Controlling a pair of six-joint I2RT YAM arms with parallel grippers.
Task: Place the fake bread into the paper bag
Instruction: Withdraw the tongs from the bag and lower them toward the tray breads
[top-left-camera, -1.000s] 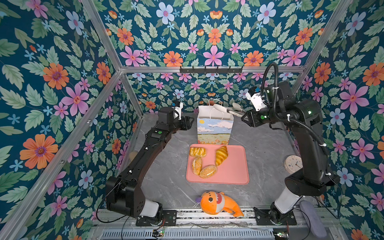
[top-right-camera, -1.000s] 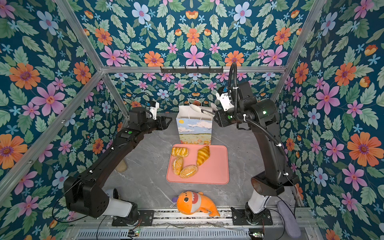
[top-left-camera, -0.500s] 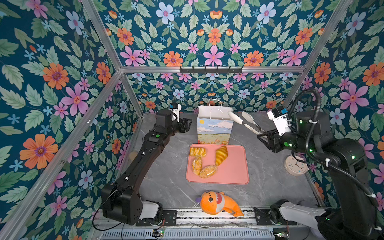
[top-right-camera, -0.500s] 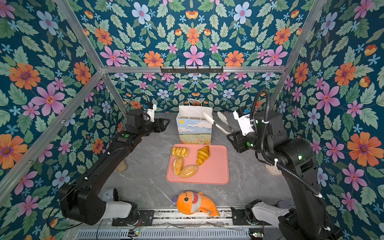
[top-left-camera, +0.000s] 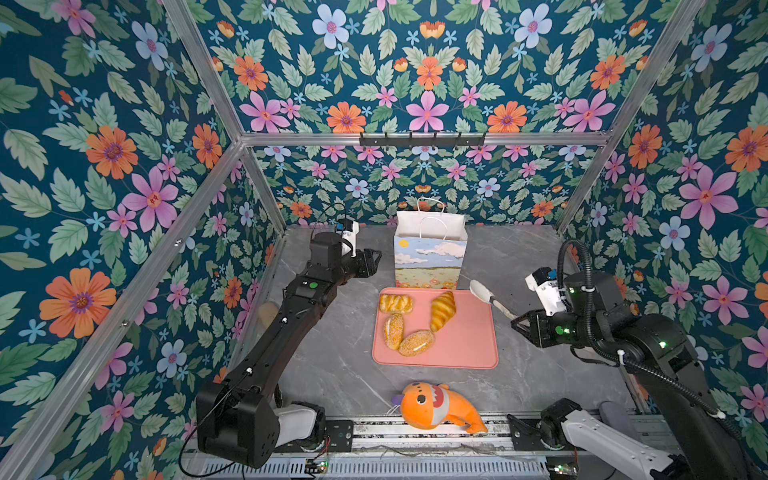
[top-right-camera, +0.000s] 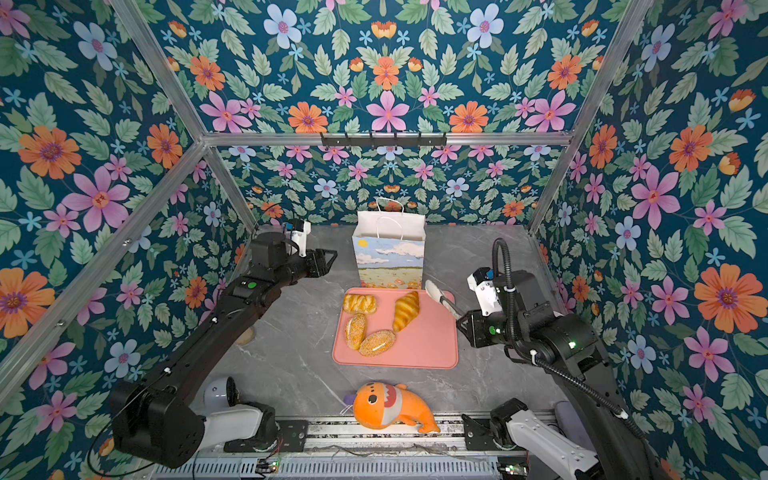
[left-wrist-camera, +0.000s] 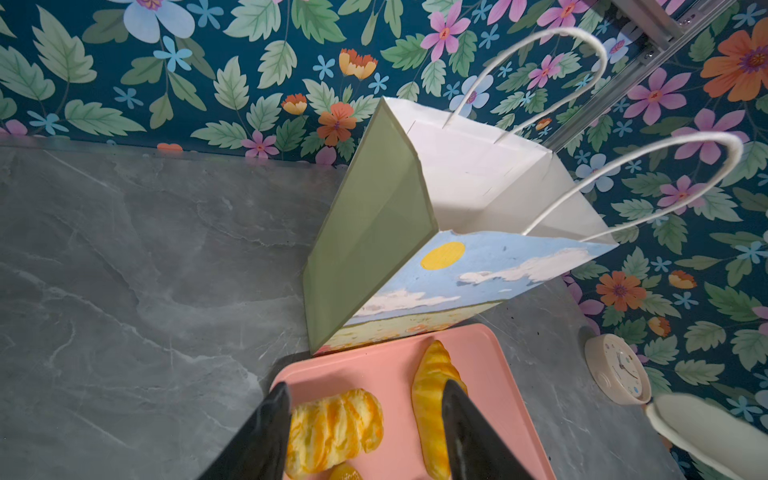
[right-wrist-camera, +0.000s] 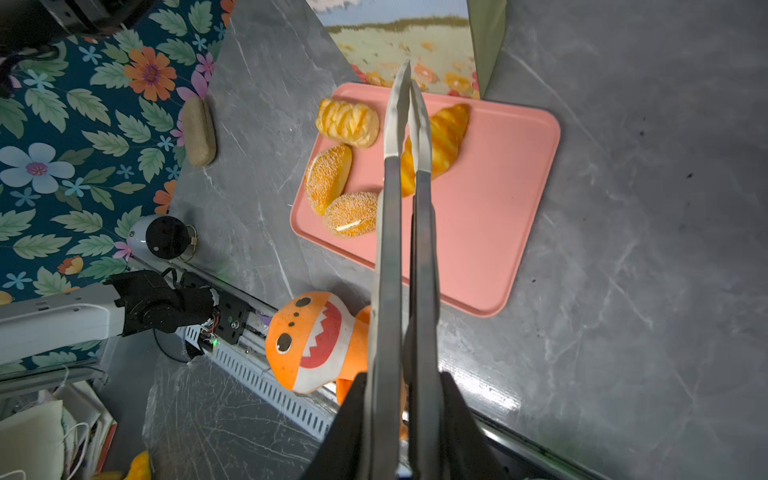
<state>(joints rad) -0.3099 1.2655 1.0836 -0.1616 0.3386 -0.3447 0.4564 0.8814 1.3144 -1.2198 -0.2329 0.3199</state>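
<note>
Four fake bread (top-left-camera: 415, 343) pieces left on pink tray (top-left-camera: 465, 353). Above tray edge: right gripper (top-left-camera: 519, 323) clamped on tongs (top-left-camera: 484, 293), blades newly squeezed together, empty, pulled back from paper bag (top-left-camera: 430, 257); next pickup likely. Beside bag: left gripper (top-left-camera: 376, 261), jaws apart.

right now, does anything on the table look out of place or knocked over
Nothing is spilled or toppled: the paper bag stands upright and open, and four pastries lie on the pink tray. The one oddity is the orange plush fish, lying partly over the front rail.
</note>
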